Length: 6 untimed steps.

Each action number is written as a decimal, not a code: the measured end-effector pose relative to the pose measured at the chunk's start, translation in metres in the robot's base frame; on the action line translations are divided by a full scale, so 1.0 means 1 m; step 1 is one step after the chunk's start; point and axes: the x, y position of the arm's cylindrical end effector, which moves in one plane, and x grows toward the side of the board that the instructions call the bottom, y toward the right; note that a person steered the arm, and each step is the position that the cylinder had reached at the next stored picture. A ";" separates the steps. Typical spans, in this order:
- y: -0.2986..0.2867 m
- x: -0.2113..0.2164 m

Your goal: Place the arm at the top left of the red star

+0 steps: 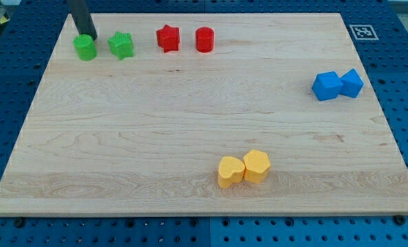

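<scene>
The red star (168, 38) lies near the view's top, left of centre, with a red cylinder (204, 40) just to its right. My rod comes down from the view's top left, and my tip (89, 36) rests at the top edge of the green cylinder (85, 48). The tip is far to the left of the red star, with the green star (121, 45) between them.
Two blue blocks (337, 84) sit touching at the view's right. Two yellow blocks (243, 168) sit touching near the bottom centre. The wooden board (190, 116) rests on a blue perforated table, with a marker tag (363, 31) at top right.
</scene>
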 end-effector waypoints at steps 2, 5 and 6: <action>-0.002 -0.007; 0.070 -0.078; 0.126 -0.067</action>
